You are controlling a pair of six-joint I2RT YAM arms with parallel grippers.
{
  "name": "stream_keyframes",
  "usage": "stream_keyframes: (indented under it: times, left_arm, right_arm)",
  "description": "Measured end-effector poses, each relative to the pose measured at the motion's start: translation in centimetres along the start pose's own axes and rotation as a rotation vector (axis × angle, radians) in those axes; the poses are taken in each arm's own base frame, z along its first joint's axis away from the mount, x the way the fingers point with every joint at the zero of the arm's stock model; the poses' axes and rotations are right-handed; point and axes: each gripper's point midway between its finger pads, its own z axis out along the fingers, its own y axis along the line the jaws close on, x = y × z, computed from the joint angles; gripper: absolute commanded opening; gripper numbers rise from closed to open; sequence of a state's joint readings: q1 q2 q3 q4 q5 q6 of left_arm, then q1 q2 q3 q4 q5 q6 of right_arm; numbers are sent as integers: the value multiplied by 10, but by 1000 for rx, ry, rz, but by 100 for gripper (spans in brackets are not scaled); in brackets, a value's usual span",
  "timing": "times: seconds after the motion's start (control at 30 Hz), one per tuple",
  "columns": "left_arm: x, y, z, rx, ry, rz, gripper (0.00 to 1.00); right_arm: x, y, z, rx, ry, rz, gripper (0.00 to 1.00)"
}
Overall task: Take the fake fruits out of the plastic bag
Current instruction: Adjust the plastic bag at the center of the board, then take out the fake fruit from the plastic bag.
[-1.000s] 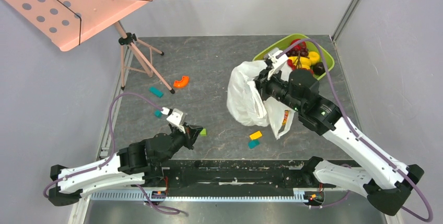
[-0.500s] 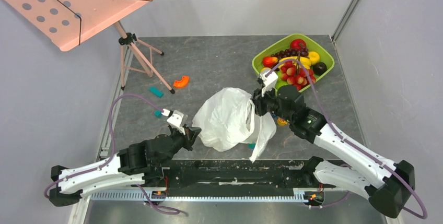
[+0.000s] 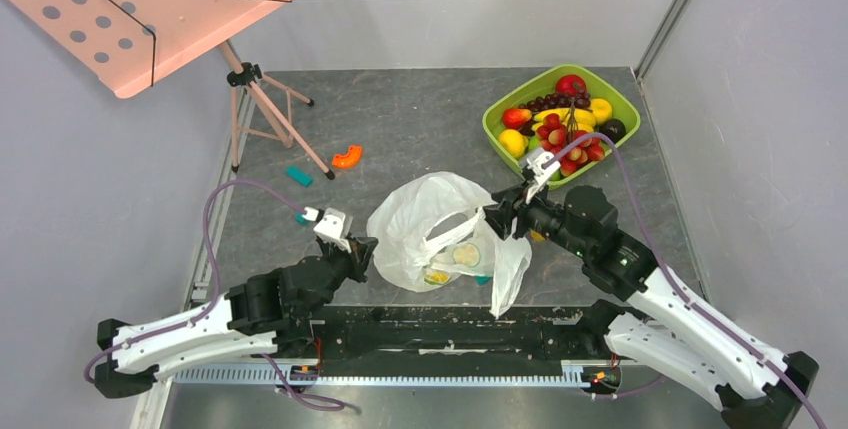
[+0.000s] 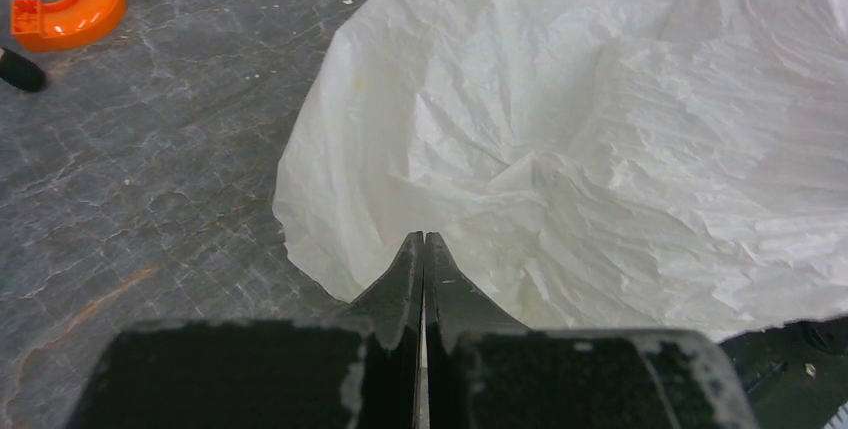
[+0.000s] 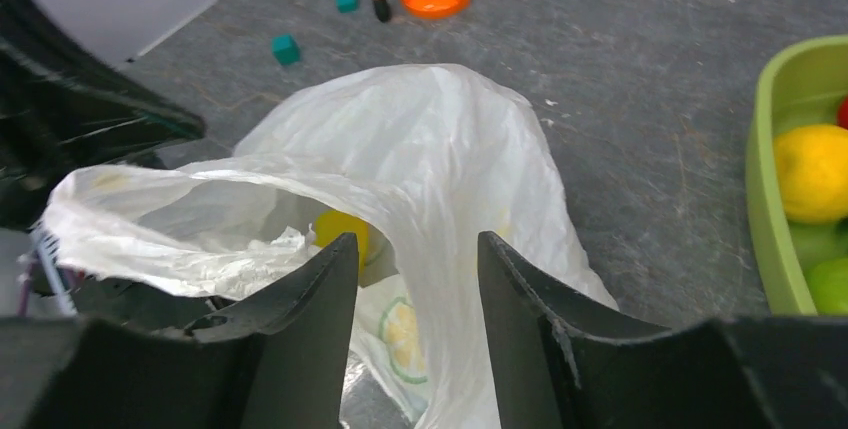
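The plastic bag [image 3: 415, 219] lies crumpled on the grey table [image 3: 420, 119] near its front edge, between the two arms, with its mouth turned toward the right arm. The left gripper [image 4: 421, 249] has its fingers pressed together with no gap, the tips just short of the bag's near left edge. The right gripper [image 5: 415, 244] has its fingers partly apart, and the raised rim of the bag runs through the gap; a firm hold cannot be confirmed. Inside the open mouth, just beneath the right gripper, sit a pale round slice [image 5: 398, 329] and a yellow piece [image 5: 340, 229]. Well apart, at the far right corner, a green tray [image 3: 489, 109] holds the bunch of red-and-yellow balls [image 3: 565, 139] among other fruit
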State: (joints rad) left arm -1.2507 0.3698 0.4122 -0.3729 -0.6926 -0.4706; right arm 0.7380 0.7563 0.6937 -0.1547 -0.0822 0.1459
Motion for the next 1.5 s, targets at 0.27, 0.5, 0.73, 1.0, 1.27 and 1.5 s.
stream_keyframes:
  times: [0.27,0.5,0.73,1.0,1.27,1.5]
  left_arm:
    - [-8,23,30,-133,40,-31,2]
    - [-19,49,61,-176,61,-132,2]
    - [-14,28,85,-77,100,-146,2]
    - [-3,44,94,-137,87,-162,2]
    - [32,63,97,-203,147,-179,2]
    - [65,66,90,-192,202,-206,2]
  right_arm:
    - [36,28,-21,-171,26,30,32]
    - [79,40,-20,-255,98,106,38]
    - [105,37,7,-237,128,213,41]
    - [132,37,45,-208,216,257,43]
    - [127,41,84,-158,210,233,53]
    - [124,40,107,-95,194,222,63]
